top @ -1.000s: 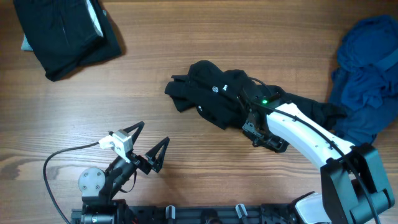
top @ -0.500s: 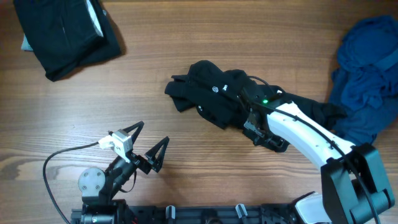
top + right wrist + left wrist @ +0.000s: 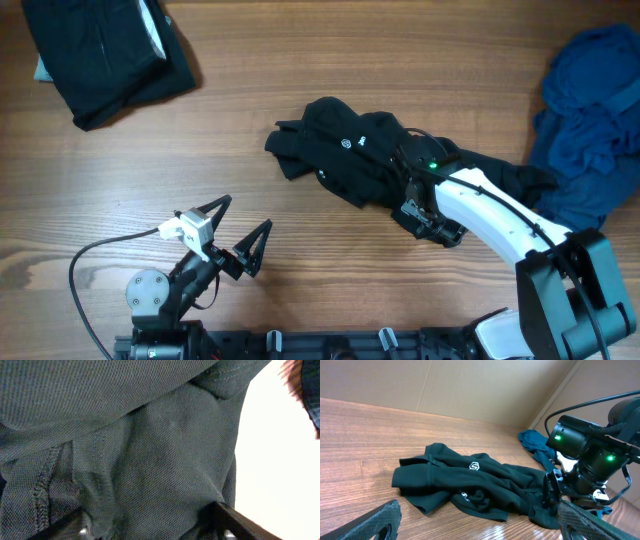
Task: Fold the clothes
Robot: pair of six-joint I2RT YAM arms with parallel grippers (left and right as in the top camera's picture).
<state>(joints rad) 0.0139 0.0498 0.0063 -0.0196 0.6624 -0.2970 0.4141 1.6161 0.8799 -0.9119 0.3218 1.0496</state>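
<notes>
While the right gripper (image 3: pixel 152 526) sits on the crumpled black fabric shirt (image 3: pixel 335 150) at the wooden desk's (image 3: pixel 300 60) centre (cloth fills its jaws, grip unclear), the left gripper (image 3: pixel 247 216) rests with jaws spread wide near the front edge.

This looks like a robotics lab or a test station, not a home. A worktop (image 3: pixel 300 230) with a wood pattern carries two robot arms: the dark left arm (image 3: pixel 165 290) and the white right arm (image 3: pixel 490 212) are both fixed at a black mounting rail (image 3: pixel 330 345) along the near edge. A black cable (image 3: pixel 125 239) lies loose on the surface and leads to the left arm. Small green status lights (image 3: pixel 559 438) glow on the housing of the right arm. Behind the worktop stand plain beige panels (image 3: pixel 445 385), which look like cardboard screens set up around the station.
</notes>
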